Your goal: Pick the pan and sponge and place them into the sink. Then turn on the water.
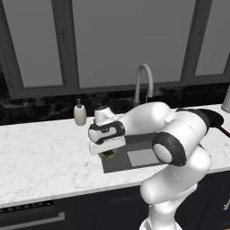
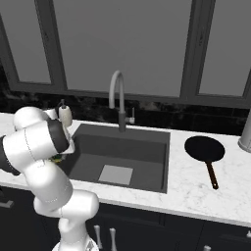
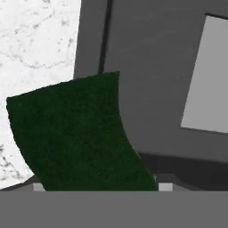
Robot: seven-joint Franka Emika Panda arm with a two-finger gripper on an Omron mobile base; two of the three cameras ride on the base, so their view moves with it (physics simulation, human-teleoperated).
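The gripper (image 1: 108,152) hangs low over the left edge of the sink (image 2: 147,166). The green sponge (image 3: 75,133) sits right under the hand, very close to the camera there, with its dark green top up. In the left base view a small green and yellow bit of it peeks out below the hand. The fingers stand wide apart, with the sponge held between them. The sponge is over the sink's left wall, with white marble counter (image 1: 40,152) on one side and the dark sink floor with its light grey square on the other. Farther back stands the grey faucet (image 2: 117,98). The beige soap bottle (image 1: 80,113) stands by the wall. The black pan (image 2: 205,148) rests on the counter, right of the sink.
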